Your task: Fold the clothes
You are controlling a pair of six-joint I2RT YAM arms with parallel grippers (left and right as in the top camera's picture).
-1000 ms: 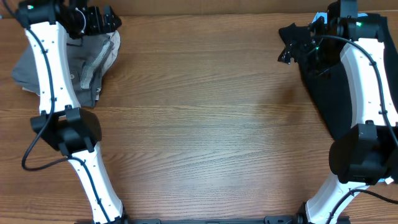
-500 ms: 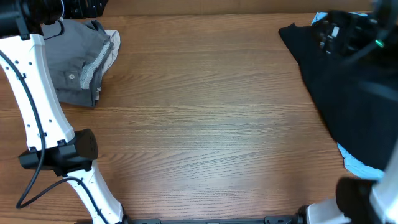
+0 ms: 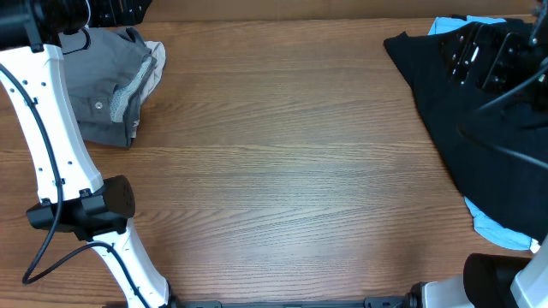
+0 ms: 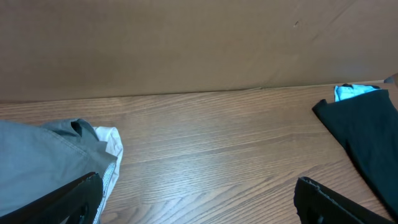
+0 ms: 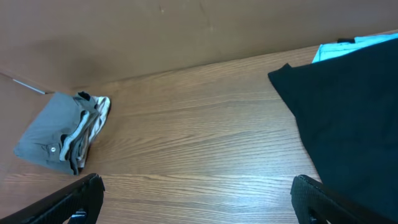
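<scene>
The grey shorts (image 3: 103, 85) lie in a compact heap at the table's (image 3: 282, 162) far-left corner, with the pale waistband edge facing the centre. The left pincer (image 4: 199, 208) hangs near their far edge, spread and empty. Bare wood runs across to the black garment (image 3: 479, 128) overlying a light blue cloth (image 3: 495, 229) along the right edge. The right pincer (image 5: 196, 202) is spread and empty there.
</scene>
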